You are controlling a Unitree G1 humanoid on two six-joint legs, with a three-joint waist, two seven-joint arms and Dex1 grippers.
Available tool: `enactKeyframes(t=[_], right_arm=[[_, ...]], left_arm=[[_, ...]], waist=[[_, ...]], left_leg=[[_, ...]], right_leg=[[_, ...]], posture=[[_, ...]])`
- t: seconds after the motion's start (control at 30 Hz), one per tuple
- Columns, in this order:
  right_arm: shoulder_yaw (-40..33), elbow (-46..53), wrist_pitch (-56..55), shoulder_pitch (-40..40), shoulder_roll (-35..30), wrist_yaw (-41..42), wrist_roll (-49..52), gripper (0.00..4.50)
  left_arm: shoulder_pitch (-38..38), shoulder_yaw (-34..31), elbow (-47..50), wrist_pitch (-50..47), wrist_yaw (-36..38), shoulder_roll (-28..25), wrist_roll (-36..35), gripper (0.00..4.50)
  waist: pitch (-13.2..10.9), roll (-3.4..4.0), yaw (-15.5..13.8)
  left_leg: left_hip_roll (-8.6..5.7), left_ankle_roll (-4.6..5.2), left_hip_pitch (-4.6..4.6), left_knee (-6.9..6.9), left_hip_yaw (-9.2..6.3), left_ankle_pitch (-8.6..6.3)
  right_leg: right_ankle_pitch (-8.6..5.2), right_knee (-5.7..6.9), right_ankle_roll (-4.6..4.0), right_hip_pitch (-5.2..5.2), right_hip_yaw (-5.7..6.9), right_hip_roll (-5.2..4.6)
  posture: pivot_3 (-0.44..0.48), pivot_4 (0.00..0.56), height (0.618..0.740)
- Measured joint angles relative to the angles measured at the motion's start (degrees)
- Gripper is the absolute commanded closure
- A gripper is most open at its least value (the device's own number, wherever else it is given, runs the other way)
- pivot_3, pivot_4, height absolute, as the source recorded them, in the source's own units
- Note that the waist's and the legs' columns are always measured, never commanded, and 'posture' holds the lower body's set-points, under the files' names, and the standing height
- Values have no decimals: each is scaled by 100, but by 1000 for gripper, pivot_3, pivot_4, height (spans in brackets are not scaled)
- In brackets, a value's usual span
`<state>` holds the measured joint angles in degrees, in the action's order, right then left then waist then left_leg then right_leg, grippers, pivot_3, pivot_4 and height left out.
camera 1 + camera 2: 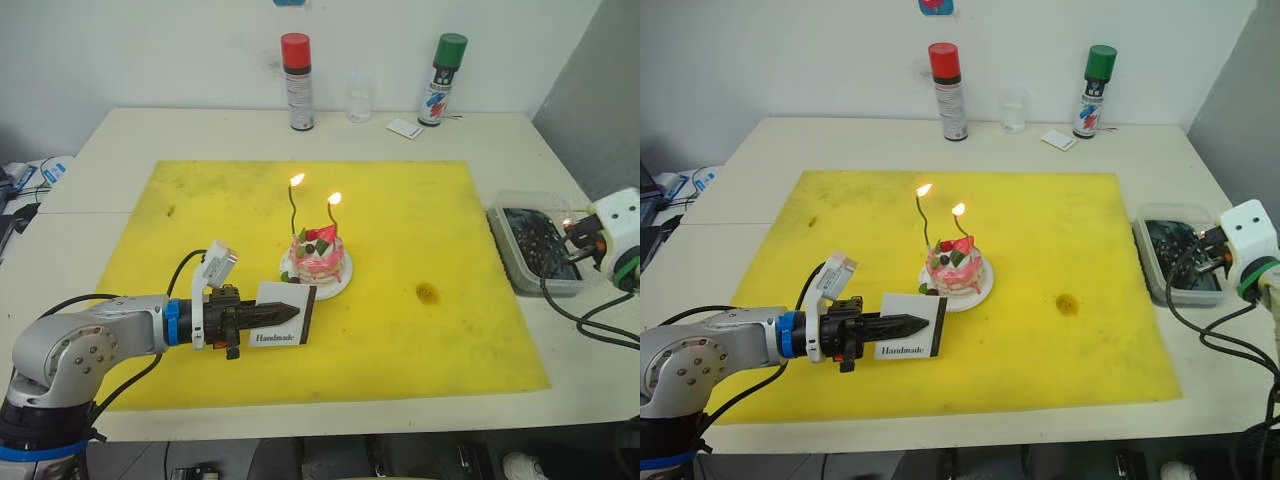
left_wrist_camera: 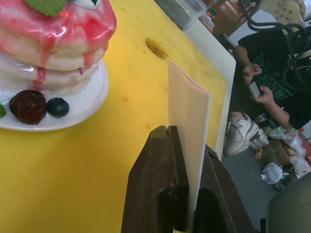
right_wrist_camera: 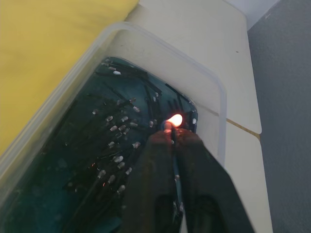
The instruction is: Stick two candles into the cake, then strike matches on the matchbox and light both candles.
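Both candles burn in the cake while the right gripper holds a lit match over a tray.

The cake (image 1: 318,258) sits mid-mat with two candles (image 1: 293,212) aflame. At its 7 o'clock, the left gripper (image 1: 283,316) is clamped on the upright matchbox (image 1: 284,338). At 3 o'clock, the right gripper (image 3: 173,138) pinches a burning match (image 3: 174,121) above the clear tray (image 3: 146,48) on the surface (image 1: 120,135).

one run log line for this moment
candles: both lit in cake | left end effector: holds matchbox | right end effector: burning match over tray
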<state>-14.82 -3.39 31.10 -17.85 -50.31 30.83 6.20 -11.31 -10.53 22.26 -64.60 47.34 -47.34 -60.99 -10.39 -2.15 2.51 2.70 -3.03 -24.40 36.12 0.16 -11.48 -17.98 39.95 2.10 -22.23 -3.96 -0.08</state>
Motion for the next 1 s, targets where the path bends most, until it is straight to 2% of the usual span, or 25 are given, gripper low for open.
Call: enactKeyframes(t=[0.17,0.3,0.5,0.63,0.73,0.87,1.0], right_arm=[[17,-119,-119,-152,31,-103,-39,1268],[-18,-142,-199,-162,33,-120,-34,26],[-273,139,-206,-113,-95,96,109,26],[-365,798,-198,-91,-310,630,476,26],[-381,1572,95,24,-503,1326,1101,26],[-286,2565,930,282,-576,1906,2016,26],[-159,3397,1742,417,-639,2088,2816,26]], left_arm=[[94,-31,13,-11,-105,0,-101,4500],[97,-98,13,-19,-214,25,-202,4500],[105,-269,-36,-342,-632,185,-718,4500],[292,-472,-130,-773,-1206,212,-1658,4500],[646,-473,-186,-1016,-1711,196,-2391,4500],[859,-184,-93,-1091,-2404,218,-2576,4500],[699,127,-181,-849,-3170,745,-2566,4500]], waist=[[0,0,-16],[0,0,-19],[0,1,-14],[2,7,-7],[2,6,-14],[3,7,-68],[3,7,-101]], left_leg=[[0,0,-1,0,-1,0],[0,0,0,0,0,0],[2,0,0,0,-2,0],[5,0,2,-1,-9,0],[6,0,2,0,-21,0],[4,0,4,4,-27,0],[-1,2,4,18,-24,2]], right_leg=[[0,0,0,0,2,-1],[0,0,0,1,0,-1],[0,0,0,1,1,0],[0,1,1,2,-2,-1],[0,1,1,6,0,-4],[0,2,0,14,-1,-7],[5,1,9,21,3,-10]], posture=[[0,150,740],[0,150,740],[0,150,740],[0,150,740],[0,150,740],[0,150,740],[0,150,740]])
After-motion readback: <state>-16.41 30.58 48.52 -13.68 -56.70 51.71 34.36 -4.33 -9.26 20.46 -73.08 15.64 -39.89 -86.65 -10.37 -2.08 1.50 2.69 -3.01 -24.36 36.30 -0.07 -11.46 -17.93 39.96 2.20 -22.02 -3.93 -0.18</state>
